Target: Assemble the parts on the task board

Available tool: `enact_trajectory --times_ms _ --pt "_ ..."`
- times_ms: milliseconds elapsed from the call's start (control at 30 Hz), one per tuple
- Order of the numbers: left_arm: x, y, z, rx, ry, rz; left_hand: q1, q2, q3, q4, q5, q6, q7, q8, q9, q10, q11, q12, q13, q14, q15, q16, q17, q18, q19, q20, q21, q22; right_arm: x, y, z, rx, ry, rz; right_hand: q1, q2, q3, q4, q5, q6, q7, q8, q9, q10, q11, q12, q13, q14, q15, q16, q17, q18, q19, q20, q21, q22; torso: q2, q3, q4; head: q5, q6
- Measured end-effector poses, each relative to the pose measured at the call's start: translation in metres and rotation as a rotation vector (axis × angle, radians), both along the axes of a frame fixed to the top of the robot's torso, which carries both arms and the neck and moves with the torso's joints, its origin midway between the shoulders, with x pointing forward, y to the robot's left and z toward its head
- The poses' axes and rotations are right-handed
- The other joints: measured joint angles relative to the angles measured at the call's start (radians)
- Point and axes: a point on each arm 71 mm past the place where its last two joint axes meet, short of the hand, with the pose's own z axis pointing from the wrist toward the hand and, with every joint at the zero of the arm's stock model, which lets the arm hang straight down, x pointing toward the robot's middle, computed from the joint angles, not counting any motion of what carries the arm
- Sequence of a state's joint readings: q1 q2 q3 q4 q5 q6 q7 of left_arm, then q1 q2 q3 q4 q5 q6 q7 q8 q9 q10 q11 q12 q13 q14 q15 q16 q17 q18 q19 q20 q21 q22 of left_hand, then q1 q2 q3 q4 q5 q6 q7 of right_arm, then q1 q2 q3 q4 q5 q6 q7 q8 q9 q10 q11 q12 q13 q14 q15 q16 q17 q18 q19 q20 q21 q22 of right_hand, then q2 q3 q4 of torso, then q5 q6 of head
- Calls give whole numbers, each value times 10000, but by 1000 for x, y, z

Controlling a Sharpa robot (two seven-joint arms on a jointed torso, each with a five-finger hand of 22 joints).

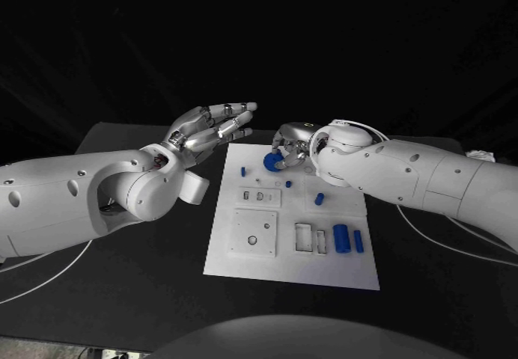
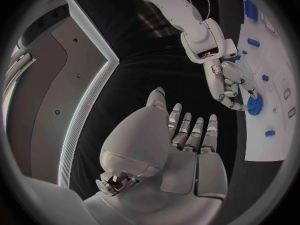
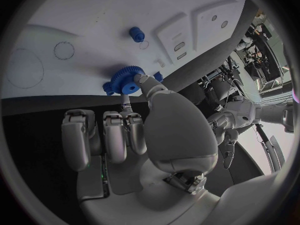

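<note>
- Right hand (image 1: 293,142) reached in over the far end of the task board (image 1: 259,262), toward twelve o'clock in the head view.
- Pinched a blue gear (image 1: 274,161) between thumb and a fingertip; remaining fingers curled alongside, not on the part.
- In the right wrist view, gear (image 3: 126,80) was held above the board (image 3: 94,15), teeth outward; not touching the surface.
- Left hand (image 1: 207,127) hovered off the board's edge at about ten o'clock from the gear, fingers spread, palm sideways, holding nothing; same spread fingers shown in the left wrist view (image 2: 187,150).
- Right hand judged far nearer to the work; left well apart from any part.
- Small blue peg (image 3: 137,34) stood on the board just nearer than the gear, beside a faint drawn circle (image 3: 64,50).
- Further blue pieces lay toward four o'clock on the board: a short one (image 1: 320,198) mid-plate, and a larger cylinder (image 1: 341,238) with a slimmer one (image 1: 358,240) beside it, long axes running twelve to six.
- Step judged as seating the gear at the far end; most parts not yet placed.
</note>
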State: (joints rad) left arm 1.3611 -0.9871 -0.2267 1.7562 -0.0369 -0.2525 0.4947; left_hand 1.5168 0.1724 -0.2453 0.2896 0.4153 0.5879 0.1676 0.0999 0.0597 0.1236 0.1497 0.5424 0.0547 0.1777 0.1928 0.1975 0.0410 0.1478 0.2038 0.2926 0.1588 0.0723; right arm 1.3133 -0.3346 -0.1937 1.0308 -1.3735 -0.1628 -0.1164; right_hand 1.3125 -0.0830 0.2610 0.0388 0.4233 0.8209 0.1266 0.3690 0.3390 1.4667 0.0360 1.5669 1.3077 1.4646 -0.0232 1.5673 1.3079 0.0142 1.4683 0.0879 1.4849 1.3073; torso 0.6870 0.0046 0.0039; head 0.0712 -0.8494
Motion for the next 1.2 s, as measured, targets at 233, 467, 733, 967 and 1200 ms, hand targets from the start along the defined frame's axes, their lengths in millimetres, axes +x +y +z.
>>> enact_trajectory --times_ms 233,467,733,967,1200 --pt "0 0 0 1 9 -5 0 0 0 0 0 0 0 0 -1 0 0 0 0 0 0 0 0 0 0 0 0 0 1 3 0 5 -16 -9 27 26 0 -1 -19 1 -2 -41 0 -35 35 0 0 37 37 0 0 0 0 0 -40 8 0 -3 -4 12 -29" --pt "0 -1 0 3 16 -15 54 -53 0 0 0 36 36 0 8 0 0 0 0 0 0 0 -1 0 0 0 0 -1 2 2 -4 -30 18 -66 40 39 85 -3 -32 0 -3 -370 2 0 71 0 -1 2 72 0 -1 0 -36 36 -41 7 -3 -7 -10 4 -37" --pt "0 0 0 8 25 -12 53 -53 0 0 0 36 36 0 7 0 0 0 0 0 0 0 -2 0 0 0 0 -1 3 2 -6 -92 83 -90 90 89 210 -14 -29 -331 126 -1068 -191 0 71 0 -1 2 72 0 -2 -1 0 72 -78 6 -11 -7 -11 16 -58" --pt "0 -1 0 10 32 -24 53 -53 0 0 0 35 35 0 6 0 0 0 0 0 0 0 -2 0 0 0 0 -2 3 2 -6 -160 165 -97 46 47 280 -55 -142 -616 129 -1565 -495 0 70 0 -2 2 72 0 -3 -1 0 71 -123 6 -11 -6 -16 24 -78" --pt "0 -1 0 15 39 -23 53 -53 0 0 0 35 35 0 5 0 0 0 0 0 0 0 -3 0 0 0 0 -2 2 1 -7 -173 197 -85 23 24 278 -57 -656 -1272 -259 -2196 -874 -8 -154 0 -2 17 -66 0 -4 0 -36 27 -172 5 -10 -6 -16 25 -92"
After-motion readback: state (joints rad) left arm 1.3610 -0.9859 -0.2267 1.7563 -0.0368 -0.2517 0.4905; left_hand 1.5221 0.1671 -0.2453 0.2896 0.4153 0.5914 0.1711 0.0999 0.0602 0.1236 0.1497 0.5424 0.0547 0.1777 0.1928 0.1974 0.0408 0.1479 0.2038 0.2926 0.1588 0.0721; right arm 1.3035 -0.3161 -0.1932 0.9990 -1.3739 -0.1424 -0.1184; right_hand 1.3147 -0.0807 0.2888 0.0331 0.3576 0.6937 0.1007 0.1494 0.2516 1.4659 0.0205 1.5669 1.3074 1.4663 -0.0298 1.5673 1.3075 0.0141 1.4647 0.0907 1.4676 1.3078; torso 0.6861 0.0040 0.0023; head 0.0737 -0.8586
